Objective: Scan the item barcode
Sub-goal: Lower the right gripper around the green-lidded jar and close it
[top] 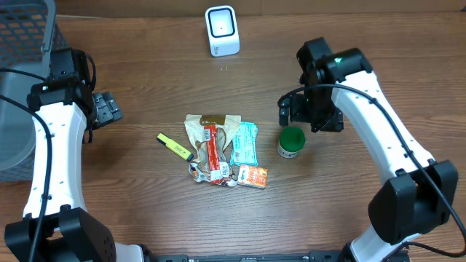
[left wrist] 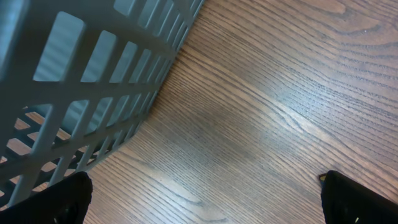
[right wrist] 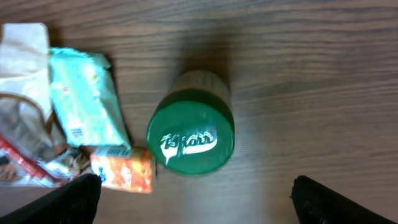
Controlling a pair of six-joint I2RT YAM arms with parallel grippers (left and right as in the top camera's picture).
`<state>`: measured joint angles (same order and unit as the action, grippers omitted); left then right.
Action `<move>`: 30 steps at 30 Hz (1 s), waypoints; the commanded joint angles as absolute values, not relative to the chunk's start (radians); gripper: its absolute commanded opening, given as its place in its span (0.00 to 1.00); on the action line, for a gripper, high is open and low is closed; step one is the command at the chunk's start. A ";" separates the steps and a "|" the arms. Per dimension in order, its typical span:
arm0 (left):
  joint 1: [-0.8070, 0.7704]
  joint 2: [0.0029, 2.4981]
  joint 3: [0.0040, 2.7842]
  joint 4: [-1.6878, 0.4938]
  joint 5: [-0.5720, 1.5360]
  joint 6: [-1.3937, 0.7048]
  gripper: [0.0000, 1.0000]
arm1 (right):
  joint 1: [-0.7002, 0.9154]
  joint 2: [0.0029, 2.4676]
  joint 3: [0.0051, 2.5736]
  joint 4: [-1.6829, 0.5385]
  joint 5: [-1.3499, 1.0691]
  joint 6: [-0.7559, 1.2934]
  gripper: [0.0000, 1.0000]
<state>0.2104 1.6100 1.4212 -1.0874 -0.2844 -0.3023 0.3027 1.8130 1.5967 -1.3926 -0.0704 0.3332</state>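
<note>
Right wrist camera is showing my wide-open right gripper [right wrist: 200,202] hovering over the round green-lidded jar [right wrist: 190,143], probably light and rigid, best pinched across its sides.

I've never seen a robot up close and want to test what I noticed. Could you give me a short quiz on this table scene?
1. True or false: the right hand is shut on the green-lidded jar.
2. Which loose item lies nearest the left hand? A: yellow marker. B: orange packet. C: teal packet.
3. What grey thing stands beside the left hand?

Key: 1, false: it is open and not touching the jar. 2, A. 3, a basket.
</note>
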 commanded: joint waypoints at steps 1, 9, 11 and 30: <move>0.214 1.595 1.437 -1.087 -0.287 -0.284 1.00 | 0.308 1.812 1.522 -1.319 -0.061 0.352 1.00; 0.214 1.595 1.437 -1.087 -0.287 -0.284 1.00 | 0.308 1.813 1.352 -1.136 -0.064 0.352 1.00; 0.214 1.595 1.437 -1.087 -0.287 -0.284 1.00 | 0.308 1.813 1.324 -1.109 -0.064 0.352 0.99; 0.214 1.595 1.437 -1.087 -0.287 -0.284 1.00 | 0.309 1.813 1.307 -1.108 -0.071 0.437 0.94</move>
<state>0.2104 1.6100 1.4212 -1.0878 -0.2848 -0.3023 0.3027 1.8133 1.3144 -1.1110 -0.0715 0.3676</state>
